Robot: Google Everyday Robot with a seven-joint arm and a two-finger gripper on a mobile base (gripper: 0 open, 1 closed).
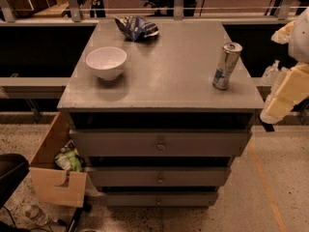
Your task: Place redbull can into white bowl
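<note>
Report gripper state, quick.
Gripper: open. It hangs at the right edge of the view, beside the cabinet top, holding nothing; the redbull can stands apart from it on that top.

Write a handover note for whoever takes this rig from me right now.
Claw: hangs off the right edge of the cabinet, near the can, not touching it.
Redbull can: upright at the top's front right.
White bowl: upright and empty at the left.
Done: nothing yet.
Left: grasp the can, carry it left, set it in the bowl.
</note>
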